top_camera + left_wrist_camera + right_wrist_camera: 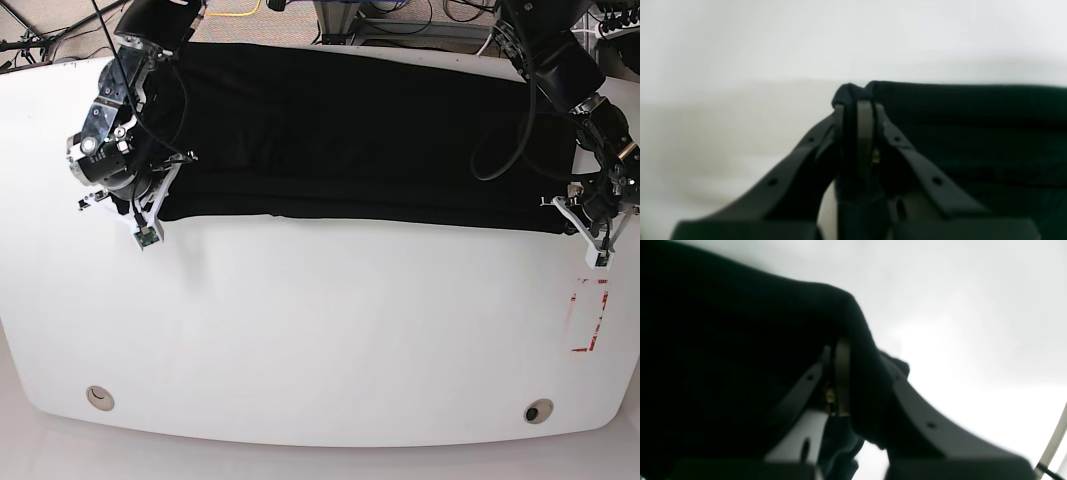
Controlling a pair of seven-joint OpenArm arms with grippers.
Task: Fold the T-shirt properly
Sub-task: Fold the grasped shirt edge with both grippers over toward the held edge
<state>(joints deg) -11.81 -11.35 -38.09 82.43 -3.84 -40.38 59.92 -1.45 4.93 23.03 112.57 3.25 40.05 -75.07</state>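
1. T-shirt (350,140) lies spread as a wide black band along the table's (320,330) far edge, its front hem running nearly straight from left to right; no print shows, so the visible side is plain cloth
2. Table is white and bare toward its near edge, which leaves room to bring the cloth forward or lay a fold
3. Right gripper (150,205) sits at the band's near left corner, jaws clamped on a bunch of black cloth (857,340)
4. Left gripper (585,222) sits at the near right corner, jaws pinched together on the hem there (853,93)
5. Holding both corners at once likely keeps the hem taut and level, so the fold should land straight rather than skewed
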